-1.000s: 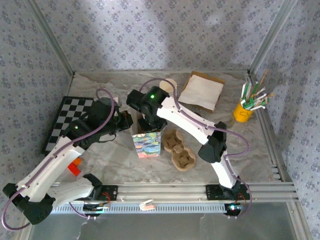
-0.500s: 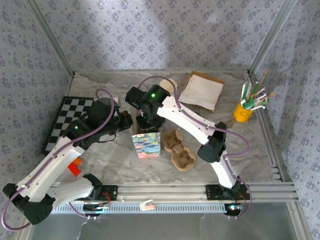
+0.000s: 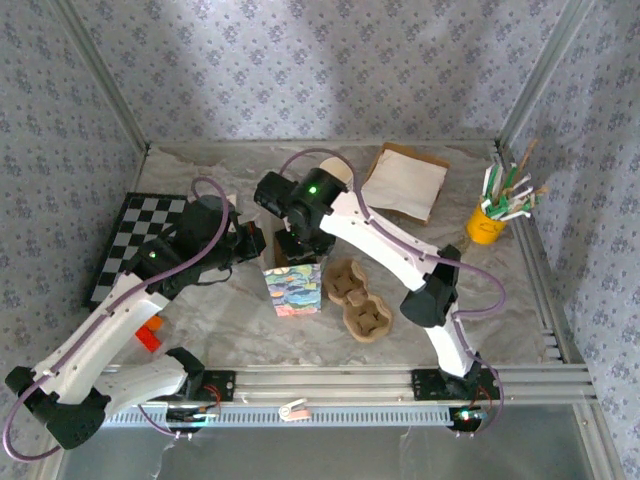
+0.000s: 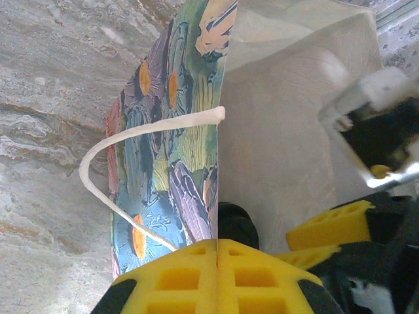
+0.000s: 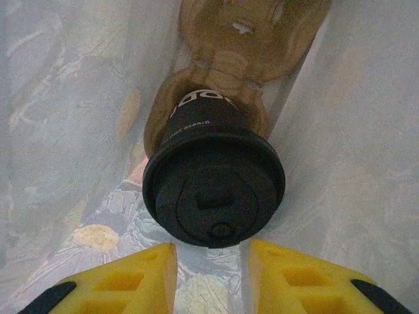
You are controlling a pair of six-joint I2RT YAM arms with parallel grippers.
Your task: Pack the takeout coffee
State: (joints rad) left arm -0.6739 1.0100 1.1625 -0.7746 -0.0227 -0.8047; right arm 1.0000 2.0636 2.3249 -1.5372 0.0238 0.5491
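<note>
Shifted slightly rightward, right tool (image 5: pixel 211 261) hangs released above black-lidded cup (image 5: pixel 213 190); left tool (image 4: pixel 217 261) pinches floral bag (image 4: pixel 167 137).

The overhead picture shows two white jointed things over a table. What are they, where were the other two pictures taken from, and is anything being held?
They are robot arms, the left arm and the right arm, each ending in a two-finger gripper. The overhead camera looks down on the table. The other two pictures come from a camera on each wrist. The left gripper is shut, pinching the rim of a flowered paper bag. The right gripper is inside the bag, open, close to a black-lidded coffee cup sitting in a cardboard carrier. Also on the table are a second carrier, a checkerboard, a flat paper bag and a yellow cup holding sticks.
</note>
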